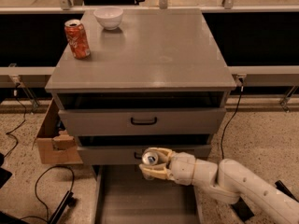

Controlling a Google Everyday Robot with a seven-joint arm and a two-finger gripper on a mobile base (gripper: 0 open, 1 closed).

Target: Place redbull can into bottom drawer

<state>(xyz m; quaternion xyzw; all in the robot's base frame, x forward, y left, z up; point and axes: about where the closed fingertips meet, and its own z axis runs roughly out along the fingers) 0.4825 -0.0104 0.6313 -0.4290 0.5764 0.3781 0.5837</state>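
Ideally the gripper, clasping the redbull can over the bottom drawer, lowers it upright before letting go.

Over the bottom drawer, the claw half-hides the redbull can

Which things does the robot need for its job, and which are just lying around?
For the job: silver can, held in the pincer just above the open bottom drawer.

Just lying about: orange can and white bowl on the cabinet top; cardboard box and cables on the floor.
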